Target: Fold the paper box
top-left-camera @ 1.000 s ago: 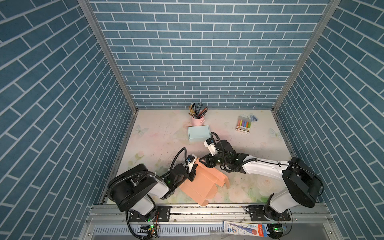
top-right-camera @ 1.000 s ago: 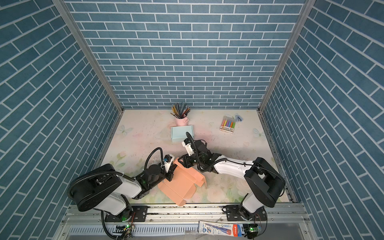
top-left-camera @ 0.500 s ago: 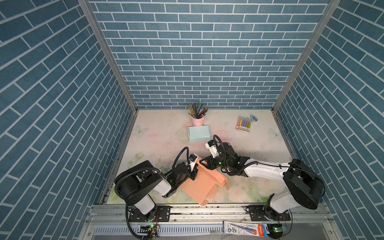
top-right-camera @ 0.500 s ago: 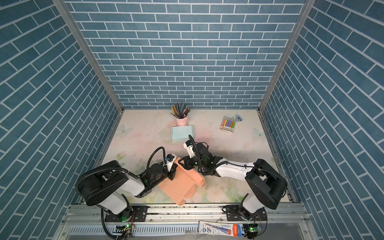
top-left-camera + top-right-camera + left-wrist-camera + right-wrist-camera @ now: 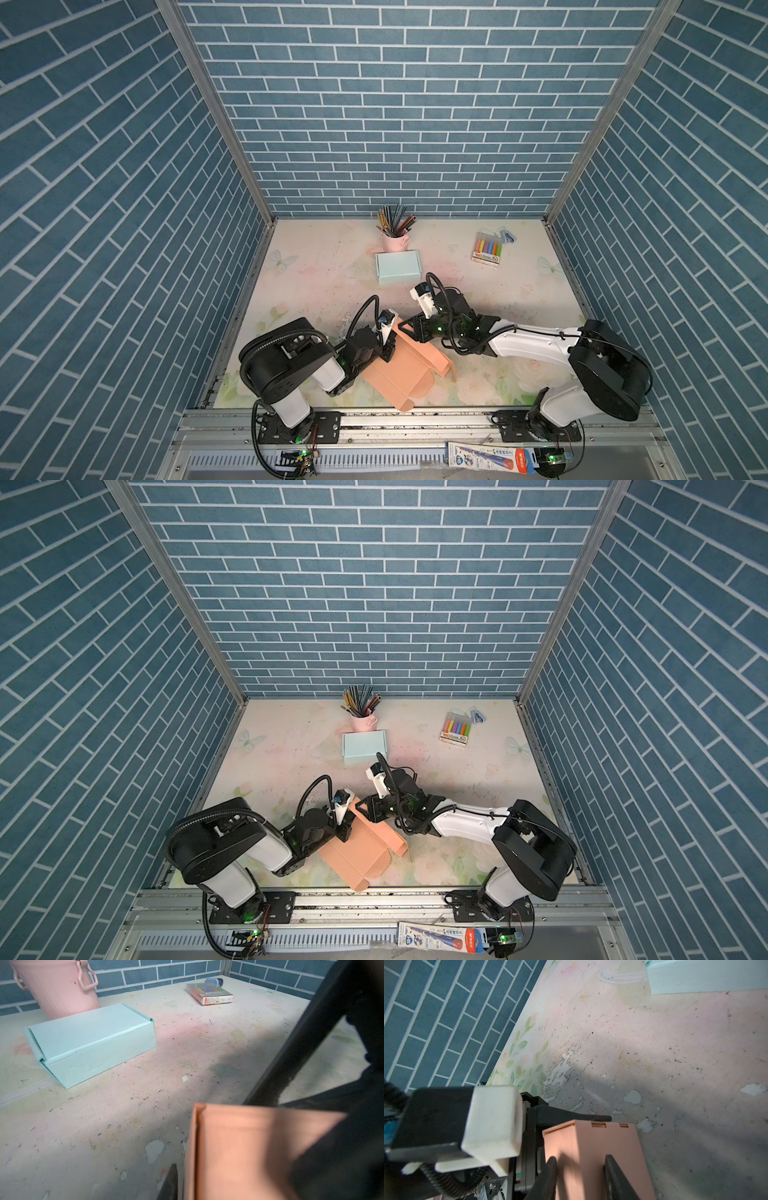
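The paper box (image 5: 398,368) (image 5: 356,850) is salmon card, partly folded, lying near the front middle of the floor. My left gripper (image 5: 387,340) is at its far left corner. In the left wrist view one of its fingers (image 5: 170,1182) lies just outside an upright wall of the box (image 5: 239,1147), and the other finger is hidden. My right gripper (image 5: 411,329) (image 5: 580,1162) reaches in from the right. Its jaws stand apart over the top of a folded wall panel (image 5: 591,1140), which is wider than the gap between them.
A closed pale teal box (image 5: 397,266) lies behind the work spot, with a pink cup of pencils (image 5: 395,235) beyond it. A pack of coloured markers (image 5: 487,249) sits at the back right. Brick walls close three sides, and a metal rail (image 5: 415,424) runs along the front.
The left arm's body has swung forward and right while its gripper stayed at the box corner. The right gripper has slid slightly nearer along the box's far wall.
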Controlling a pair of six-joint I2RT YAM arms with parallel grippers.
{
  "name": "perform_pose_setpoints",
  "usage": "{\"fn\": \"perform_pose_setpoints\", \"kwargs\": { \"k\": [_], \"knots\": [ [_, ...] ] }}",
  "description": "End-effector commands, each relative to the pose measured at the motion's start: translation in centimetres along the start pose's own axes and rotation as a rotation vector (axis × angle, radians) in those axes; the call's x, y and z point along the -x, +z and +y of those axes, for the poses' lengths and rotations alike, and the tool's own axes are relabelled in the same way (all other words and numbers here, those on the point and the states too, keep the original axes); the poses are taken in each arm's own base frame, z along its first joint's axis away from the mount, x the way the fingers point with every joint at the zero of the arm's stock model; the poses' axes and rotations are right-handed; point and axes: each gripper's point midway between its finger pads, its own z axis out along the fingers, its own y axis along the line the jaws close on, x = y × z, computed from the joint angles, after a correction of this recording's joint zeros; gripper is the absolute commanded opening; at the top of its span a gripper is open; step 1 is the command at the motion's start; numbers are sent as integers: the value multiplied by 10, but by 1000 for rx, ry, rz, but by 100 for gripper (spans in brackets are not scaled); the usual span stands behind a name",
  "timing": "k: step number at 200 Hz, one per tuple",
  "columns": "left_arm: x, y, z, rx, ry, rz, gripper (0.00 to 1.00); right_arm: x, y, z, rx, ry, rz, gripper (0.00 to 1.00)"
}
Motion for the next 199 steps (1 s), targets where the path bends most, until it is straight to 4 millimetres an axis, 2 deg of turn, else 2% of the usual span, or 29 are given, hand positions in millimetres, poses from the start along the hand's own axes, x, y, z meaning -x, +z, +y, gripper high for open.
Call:
{"fn": "perform_pose_setpoints", "kwargs": {
  "k": [1, 22, 34, 59, 100, 115, 156, 199],
  "knots": [
    [9, 2, -1, 6, -8, -42, 18, -23, -3, -14, -66, 61, 66, 38],
    [12, 4, -2, 2, -16, -52, 6, -23, -4, -16, -74, 66, 60, 38],
    [12, 4, -2, -1, -16, -52, 4, -23, -5, -18, -79, 66, 60, 38],
    [12, 2, -3, -2, -16, -53, 5, -22, -5, -21, -90, 69, 55, 38],
    [12, -4, -3, 2, -18, -60, 19, -24, -6, -24, -100, 72, 54, 38],
    [15, -7, -2, 7, -18, -72, 21, -24, -7, -25, -103, 72, 52, 38],
    [27, -14, -5, 15, -3, -96, 20, -23, -7, -26, -106, 72, 49, 37],
    [31, -15, -6, 19, 2, -102, 10, -22, -6, -26, -104, 72, 49, 37]
  ]
}}
